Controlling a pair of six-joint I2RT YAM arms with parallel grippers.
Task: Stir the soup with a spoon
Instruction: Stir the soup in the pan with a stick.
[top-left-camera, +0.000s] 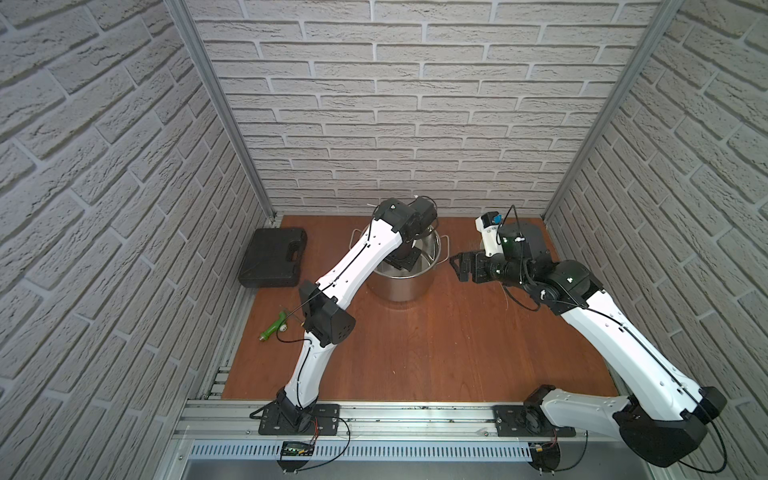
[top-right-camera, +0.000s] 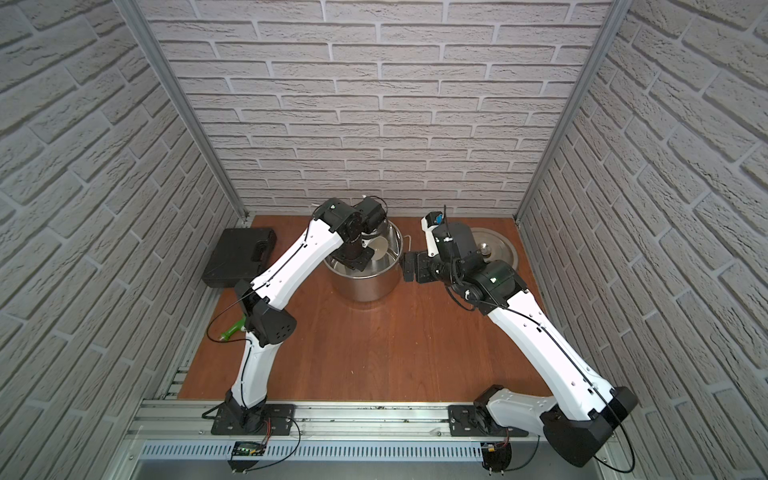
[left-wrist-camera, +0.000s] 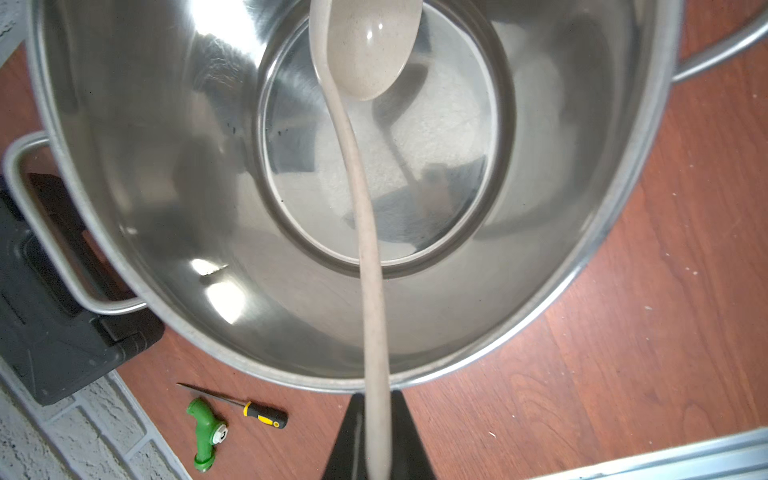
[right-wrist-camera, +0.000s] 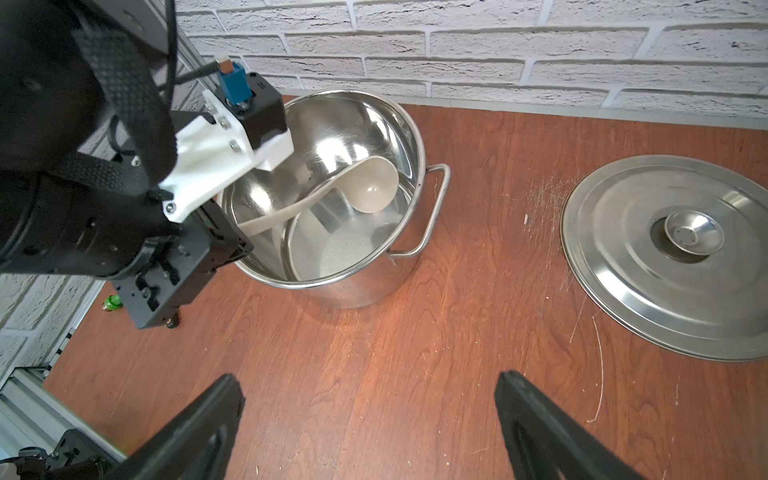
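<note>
A: Well, which step?
B: Stirring, I'd judge: left gripper (left-wrist-camera: 376, 415) clamped on the spoon (left-wrist-camera: 362, 208) handle, bowl inside the pot (left-wrist-camera: 137, 199); right gripper (right-wrist-camera: 369, 378) wide, empty. Next wants circles, clear of the wall.

bright even light, glare inside pot (left-wrist-camera: 166, 187), wide-angle bending at edges

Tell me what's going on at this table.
The left gripper is shut on the handle of the spoon, and the spoon's bowl hangs inside the steel pot. The pot's shiny bottom shows bare, with no soup visible. The right gripper is open and holds nothing, hovering beside the pot. The lid lies flat on the table, apart from the pot.
</note>
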